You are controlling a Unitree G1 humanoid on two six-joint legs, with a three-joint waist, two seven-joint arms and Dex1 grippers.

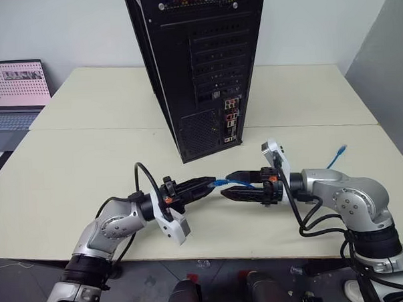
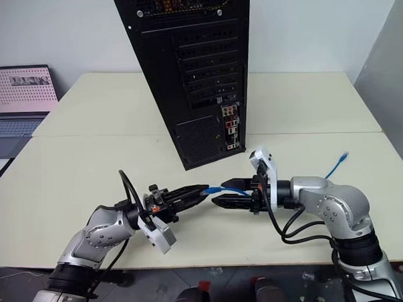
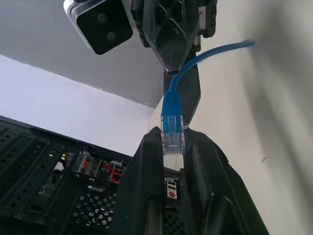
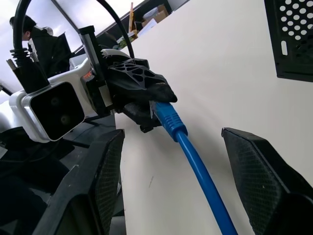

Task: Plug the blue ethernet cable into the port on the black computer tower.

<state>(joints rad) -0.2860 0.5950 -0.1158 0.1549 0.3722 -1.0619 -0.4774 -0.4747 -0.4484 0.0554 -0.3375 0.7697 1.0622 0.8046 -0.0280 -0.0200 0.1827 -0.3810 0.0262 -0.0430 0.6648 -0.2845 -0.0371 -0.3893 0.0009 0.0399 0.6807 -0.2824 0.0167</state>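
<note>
The left gripper (image 1: 213, 183) is clenched on the clear plug of the blue ethernet cable (image 3: 172, 128), held above the table in front of the black computer tower (image 1: 198, 64). The right gripper (image 1: 224, 185) stands released around the cord. The port (image 1: 231, 103) is still empty; insertion remains, by my reckoning.

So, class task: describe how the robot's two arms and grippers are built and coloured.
Both arms have silver-grey metal segments with black joints and looping black cables. Each left gripper and right gripper has two black, lattice-textured fingers, a small orange mark by the wrist, and a white camera block.
</note>
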